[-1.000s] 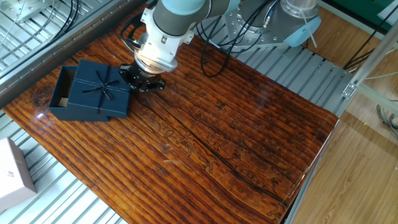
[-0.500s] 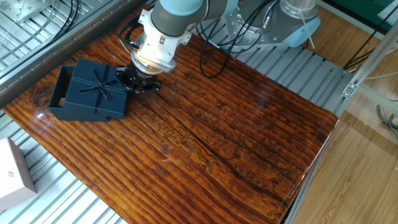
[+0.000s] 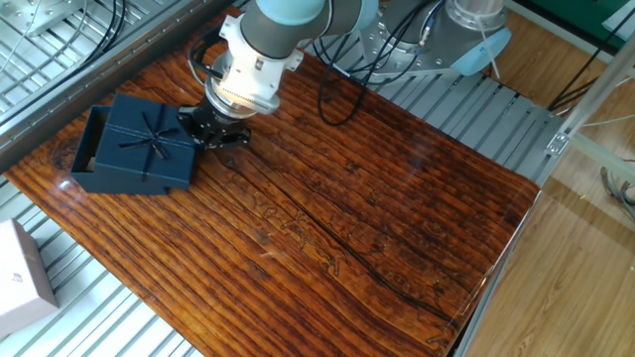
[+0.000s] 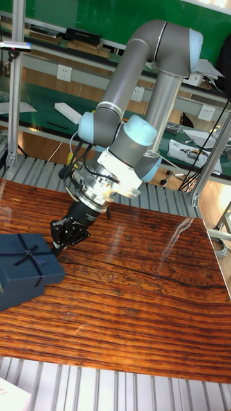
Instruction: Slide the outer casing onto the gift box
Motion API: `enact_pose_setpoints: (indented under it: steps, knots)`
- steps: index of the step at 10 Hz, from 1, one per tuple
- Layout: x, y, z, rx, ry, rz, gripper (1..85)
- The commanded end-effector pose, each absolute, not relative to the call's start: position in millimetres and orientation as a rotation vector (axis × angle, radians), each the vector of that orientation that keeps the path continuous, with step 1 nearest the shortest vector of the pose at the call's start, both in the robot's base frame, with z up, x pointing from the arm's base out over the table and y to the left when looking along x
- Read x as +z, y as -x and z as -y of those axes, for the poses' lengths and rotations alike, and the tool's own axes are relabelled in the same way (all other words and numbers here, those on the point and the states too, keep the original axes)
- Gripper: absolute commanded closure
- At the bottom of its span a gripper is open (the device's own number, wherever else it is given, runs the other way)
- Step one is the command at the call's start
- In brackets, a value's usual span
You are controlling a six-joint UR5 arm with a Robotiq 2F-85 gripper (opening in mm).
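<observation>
The outer casing (image 3: 147, 149), a navy square sleeve with a thin ribbon bow on top, lies at the table's far left. It covers most of the gift box (image 3: 86, 151). Only the gift box's left end sticks out, showing a brown inner wall. My gripper (image 3: 201, 130) stands low at the casing's right edge, touching it, with its black fingers together and nothing held. In the tall fixed view the gripper (image 4: 62, 239) sits just right of the casing (image 4: 25, 263) at the left border.
A plain white box (image 3: 20, 278) rests on the metal slats beyond the front left of the wooden table (image 3: 347, 218). Black cables (image 3: 342, 89) loop over the table's back edge by the arm's base. Metal slats surround the table.
My gripper has moved left against the casing. The casing has slid left over the gift box, so less of the tray shows, and the pair has shifted slightly left.
</observation>
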State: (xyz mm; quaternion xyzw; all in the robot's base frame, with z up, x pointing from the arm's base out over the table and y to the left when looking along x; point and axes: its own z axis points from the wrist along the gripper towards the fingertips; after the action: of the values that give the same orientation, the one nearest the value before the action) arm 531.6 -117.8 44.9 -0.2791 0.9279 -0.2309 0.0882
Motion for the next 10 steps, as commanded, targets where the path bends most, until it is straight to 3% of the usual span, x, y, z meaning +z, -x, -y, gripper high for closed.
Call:
enact_pose_setpoints:
  steps: [1,10]
  knots:
    - [55,-538,127,-0.77,0.861,-2.724,84.3]
    - [68,-550,149,-0.932,0.949,-2.643,84.3]
